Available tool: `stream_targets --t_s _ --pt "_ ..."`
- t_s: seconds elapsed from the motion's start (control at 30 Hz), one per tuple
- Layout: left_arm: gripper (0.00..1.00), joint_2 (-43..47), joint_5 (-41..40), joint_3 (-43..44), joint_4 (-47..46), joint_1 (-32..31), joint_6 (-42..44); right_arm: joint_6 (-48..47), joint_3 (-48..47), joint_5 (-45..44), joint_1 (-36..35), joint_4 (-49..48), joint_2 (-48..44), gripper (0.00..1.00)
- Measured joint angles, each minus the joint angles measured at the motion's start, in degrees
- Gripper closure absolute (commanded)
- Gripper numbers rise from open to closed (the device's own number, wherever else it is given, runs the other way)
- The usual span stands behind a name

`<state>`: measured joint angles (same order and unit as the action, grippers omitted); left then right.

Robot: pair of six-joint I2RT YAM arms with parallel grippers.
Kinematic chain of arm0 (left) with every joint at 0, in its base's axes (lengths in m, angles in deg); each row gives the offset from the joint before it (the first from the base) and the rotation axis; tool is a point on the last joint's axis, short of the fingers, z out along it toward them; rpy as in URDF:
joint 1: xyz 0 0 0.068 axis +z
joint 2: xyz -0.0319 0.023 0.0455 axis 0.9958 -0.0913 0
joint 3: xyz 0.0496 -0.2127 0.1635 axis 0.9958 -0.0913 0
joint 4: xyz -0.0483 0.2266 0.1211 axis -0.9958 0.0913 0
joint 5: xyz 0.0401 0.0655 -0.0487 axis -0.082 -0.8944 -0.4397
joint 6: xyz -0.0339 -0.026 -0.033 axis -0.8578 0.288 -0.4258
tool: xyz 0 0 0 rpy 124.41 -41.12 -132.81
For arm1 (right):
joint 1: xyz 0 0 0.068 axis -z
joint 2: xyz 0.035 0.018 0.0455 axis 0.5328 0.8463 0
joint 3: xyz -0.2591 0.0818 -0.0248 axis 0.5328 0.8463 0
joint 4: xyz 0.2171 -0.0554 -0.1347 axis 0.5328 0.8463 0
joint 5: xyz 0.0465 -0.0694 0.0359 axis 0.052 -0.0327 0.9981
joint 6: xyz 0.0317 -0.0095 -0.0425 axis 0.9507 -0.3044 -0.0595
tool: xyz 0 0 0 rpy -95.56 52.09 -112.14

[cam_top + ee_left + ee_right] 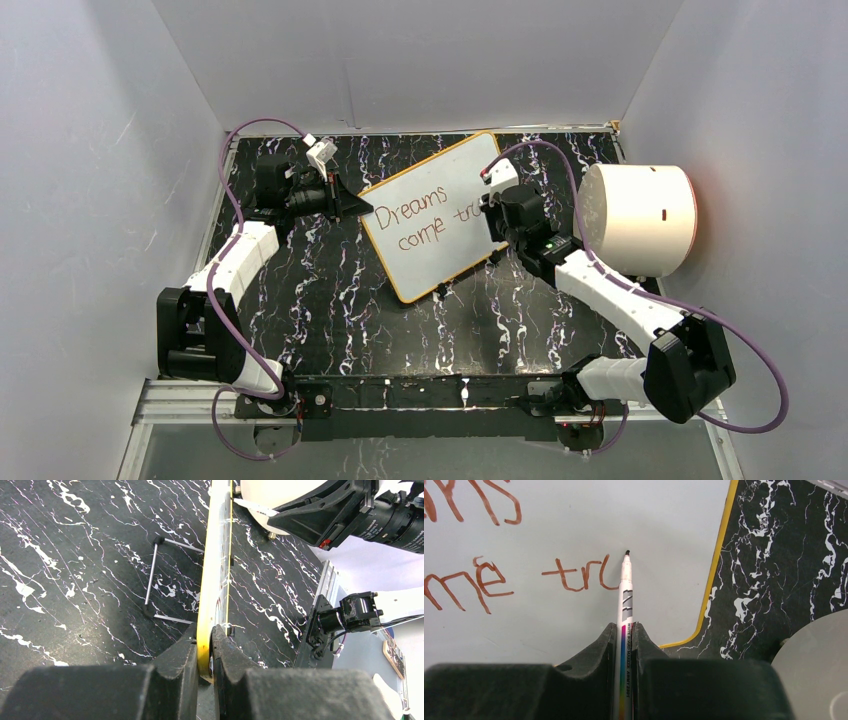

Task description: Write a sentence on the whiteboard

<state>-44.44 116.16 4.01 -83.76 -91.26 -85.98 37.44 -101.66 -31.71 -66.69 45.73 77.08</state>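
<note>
Mid-tabletop [330, 300]: whiteboard [440, 262], turned cornerwise, leaning on wire stand [151, 580] set behind its back face. At board's 9 o'clock corner: left jaws, clamped over the rim. Over board's 3 o'clock side: right jaws, gripping marker [625, 585], tip above the face just past the last written letters [579, 575], toward the 3 o'clock rim. Farther out at 3 o'clock, by tabletop edge: cylinder [640, 220], apart from board. Mounting rail [420, 392] along 6 o'clock edge.
</note>
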Motion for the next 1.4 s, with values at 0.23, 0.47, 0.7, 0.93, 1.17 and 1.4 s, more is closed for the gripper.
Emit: stream_targets --t_s 0.23,0.47,0.7,0.93,1.17,1.4 --pt "1.00 0.00 0.00 0.07 0.11 0.00 0.04 -0.24 -0.31 0.31 0.04 -0.35 0.13 1.00" --pt "1.00 0.00 -0.02 0.11 0.28 0.00 0.11 0.09 0.35 0.90 0.04 0.66 0.13 1.00" --pt "1.00 -0.02 -0.07 0.15 0.35 0.00 0.20 0.81 1.51 0.79 0.04 1.62 -0.17 1.00" --pt "1.00 -0.02 -0.07 0.20 0.46 0.00 0.22 1.51 3.06 0.74 0.04 2.71 -0.83 1.00" --pt "1.00 -0.02 -0.04 0.20 0.46 -0.02 0.22 2.10 3.96 -0.46 0.07 2.73 -1.20 1.00" --pt "1.00 -0.02 -0.04 0.20 0.46 -0.02 0.22 2.34 4.11 -0.52 0.87 2.62 -1.97 1.00"
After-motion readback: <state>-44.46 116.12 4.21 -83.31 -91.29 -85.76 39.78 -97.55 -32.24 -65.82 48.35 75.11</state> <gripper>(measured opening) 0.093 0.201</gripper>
